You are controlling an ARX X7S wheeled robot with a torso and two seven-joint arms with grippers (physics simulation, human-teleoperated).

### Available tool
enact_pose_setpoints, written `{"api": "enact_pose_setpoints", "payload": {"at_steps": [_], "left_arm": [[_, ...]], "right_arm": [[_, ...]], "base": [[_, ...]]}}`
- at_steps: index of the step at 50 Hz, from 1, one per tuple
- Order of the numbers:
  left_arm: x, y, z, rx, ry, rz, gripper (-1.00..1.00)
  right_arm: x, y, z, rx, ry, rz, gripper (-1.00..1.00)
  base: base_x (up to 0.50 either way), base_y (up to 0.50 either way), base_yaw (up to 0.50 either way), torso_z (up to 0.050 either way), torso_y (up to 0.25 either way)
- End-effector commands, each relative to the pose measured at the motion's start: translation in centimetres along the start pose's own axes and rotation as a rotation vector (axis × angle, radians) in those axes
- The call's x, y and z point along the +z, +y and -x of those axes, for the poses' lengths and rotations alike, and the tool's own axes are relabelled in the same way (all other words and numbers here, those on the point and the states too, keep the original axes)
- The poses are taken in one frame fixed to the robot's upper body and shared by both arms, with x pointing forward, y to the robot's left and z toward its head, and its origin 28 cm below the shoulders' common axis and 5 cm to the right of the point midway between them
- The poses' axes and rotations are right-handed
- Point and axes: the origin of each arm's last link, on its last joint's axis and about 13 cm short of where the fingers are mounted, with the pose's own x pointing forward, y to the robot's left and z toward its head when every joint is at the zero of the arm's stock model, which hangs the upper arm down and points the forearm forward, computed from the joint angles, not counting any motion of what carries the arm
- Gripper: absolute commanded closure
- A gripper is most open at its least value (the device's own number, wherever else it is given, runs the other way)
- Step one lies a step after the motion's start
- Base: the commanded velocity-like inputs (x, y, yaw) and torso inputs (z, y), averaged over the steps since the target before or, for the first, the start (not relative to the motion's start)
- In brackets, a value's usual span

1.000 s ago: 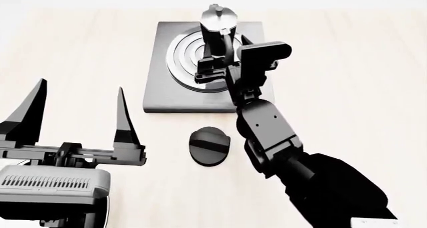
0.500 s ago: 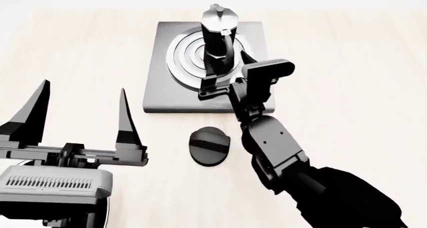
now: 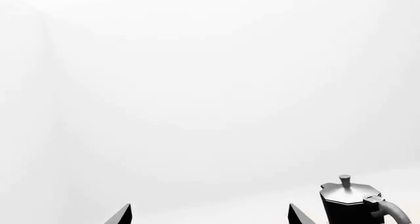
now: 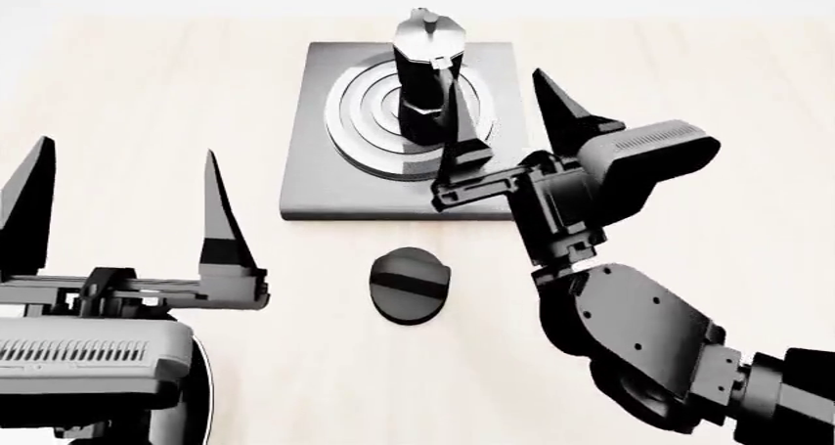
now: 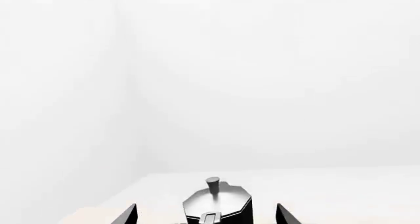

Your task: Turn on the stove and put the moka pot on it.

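Broadly, a pale wooden tabletop (image 4: 679, 73) under everything, carrying the stove (image 4: 313, 186), a square grey hotplate with a raised ring burner, set ahead of the robot's middle. Then the two arms: right arm bulking in from the lower right, left arm low at the lower left. Right gripper (image 4: 503, 132) spread wide, holding nothing, its tapered fingers (image 4: 557, 108) standing over the stove's near right part. Left gripper (image 4: 124, 205) likewise wide open and empty, parked well apart from the stove on the near left.

Next, the moka pot (image 4: 427, 73): upright on the ring burner, about at its middle, silver lid and top knob uppermost, handle turned toward the robot. Lies ahead of the right fingers, between their lines as the right wrist view shows it (image 5: 217, 204), but clear of them, no contact. Long axis vertical. Much nearer the right gripper than the left; seen off to one side in the left wrist view (image 3: 351, 202).

Smallest, the round black knob (image 4: 410, 285) on the bare table just in front of the stove's near edge, between the two arms, somewhat nearer the right. Pot placement looks done; whether the knob stands at on, impossible to tell.
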Motion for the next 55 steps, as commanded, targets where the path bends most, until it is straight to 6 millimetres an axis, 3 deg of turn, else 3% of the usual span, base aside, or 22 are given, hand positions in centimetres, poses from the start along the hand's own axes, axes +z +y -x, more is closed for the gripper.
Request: {"api": "enact_pose_setpoints", "payload": {"at_steps": [1, 12, 23, 38, 55], "left_arm": [[1.5, 1.0, -0.7, 0.039, -0.049, -0.03, -1.0], [3.6, 2.3, -1.9, 0.069, -0.117, -0.075, -1.0], [5.6, 3.0, -2.7, 0.071, -0.175, -0.115, -1.0], [7.5, 3.6, -3.2, 0.072, -0.223, -0.149, -1.0], [9.8, 4.0, -3.7, 0.064, -0.296, -0.195, -1.0]], "right_arm": [[6.5, 0.5, 2.0, -0.007, -0.146, -0.054, -1.0], [11.0, -0.8, 1.5, -0.118, -0.268, 0.008, -1.0], [15.8, -3.2, 2.0, -0.308, -0.389, 0.181, -1.0], [19.3, -4.8, 4.3, -0.423, -0.471, 0.272, -1.0], [22.7, -4.6, 7.6, -0.483, -0.55, 0.358, -1.0]], "base": [[0.0, 0.0, 0.0, 0.0, 0.0], [0.0, 0.0, 0.0, 0.0, 0.0], [0.0, 0.0, 0.0, 0.0, 0.0], [0.0, 0.0, 0.0, 0.0, 0.0], [0.0, 0.0, 0.0, 0.0, 0.0]]}}
